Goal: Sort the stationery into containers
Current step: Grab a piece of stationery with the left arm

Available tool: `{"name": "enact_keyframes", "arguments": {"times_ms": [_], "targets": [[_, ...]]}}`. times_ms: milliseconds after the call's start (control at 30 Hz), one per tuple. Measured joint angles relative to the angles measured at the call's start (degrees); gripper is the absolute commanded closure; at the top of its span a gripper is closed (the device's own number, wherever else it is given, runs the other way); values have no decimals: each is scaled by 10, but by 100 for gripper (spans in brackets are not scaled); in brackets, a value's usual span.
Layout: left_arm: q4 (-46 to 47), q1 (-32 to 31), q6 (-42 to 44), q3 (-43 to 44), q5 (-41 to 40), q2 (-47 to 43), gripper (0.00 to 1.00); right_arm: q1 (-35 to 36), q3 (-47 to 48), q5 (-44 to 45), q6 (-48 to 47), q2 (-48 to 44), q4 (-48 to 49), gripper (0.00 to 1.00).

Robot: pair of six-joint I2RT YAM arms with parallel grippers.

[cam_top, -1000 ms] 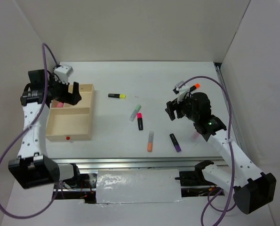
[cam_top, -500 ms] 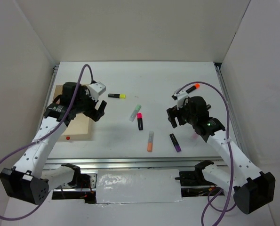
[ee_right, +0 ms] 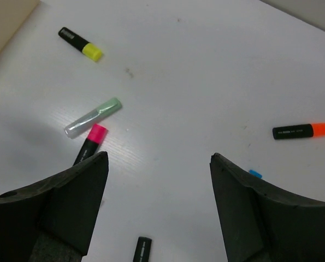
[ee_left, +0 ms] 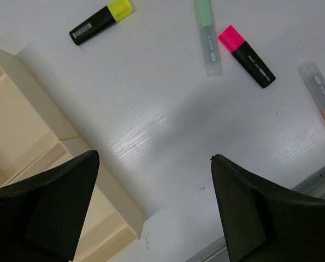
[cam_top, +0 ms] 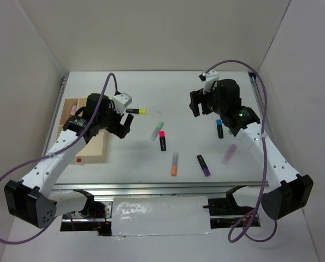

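Observation:
Several markers lie loose on the white table: a yellow-capped one, a pale green one, a pink-capped one, a pastel orange one, a purple one, a blue-capped one and a pale pink one. The wooden tray sits at the left, partly hidden under my left arm. My left gripper hovers open and empty just right of the tray, short of the yellow marker. My right gripper hangs open and empty above bare table; an orange-capped marker lies to its right.
White walls close in the table at the back and both sides. A metal rail runs along the near edge. The right arm's purple cable loops over the right side of the table.
My left arm swung from over the tray rightward towards the markers. My right arm moved away to the back, uncovering the blue-capped and pale pink markers. Both grippers stayed open.

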Motion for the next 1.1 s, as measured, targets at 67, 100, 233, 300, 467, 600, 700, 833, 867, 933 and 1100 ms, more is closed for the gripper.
{"name": "enact_keyframes", "arguments": {"times_ms": [67,100,233,300,467,600,700,833,867,933,1100], "targets": [[0,-4,-9,16,4,33,7,-27,1,-11,0,0,-17,19],[0,-6,-12,25,3,52,8,-43,-3,-15,0,-2,-25,19],[-1,-23,-28,71,-5,143,16,-115,-58,-32,-7,-29,-56,20],[-2,-35,-38,106,-10,190,17,-142,-90,-40,-12,-46,-71,20],[-3,-60,-71,190,-16,295,27,-172,-124,-66,-30,-66,-96,21],[-6,-82,-91,251,-26,385,33,-175,-129,-86,-37,-68,-97,21],[-10,-96,-100,265,-38,435,36,-176,-129,-96,-40,-68,-96,21],[-21,-104,-102,264,-43,470,36,-181,-129,-105,-42,-68,-95,21],[-21,-105,-101,264,-43,474,36,-182,-129,-106,-42,-68,-94,21],[-21,-105,-101,262,-43,477,36,-183,-129,-108,-42,-68,-94,21],[-15,-104,-102,249,-38,477,34,-184,-129,-113,-44,-69,-94,21]]}}
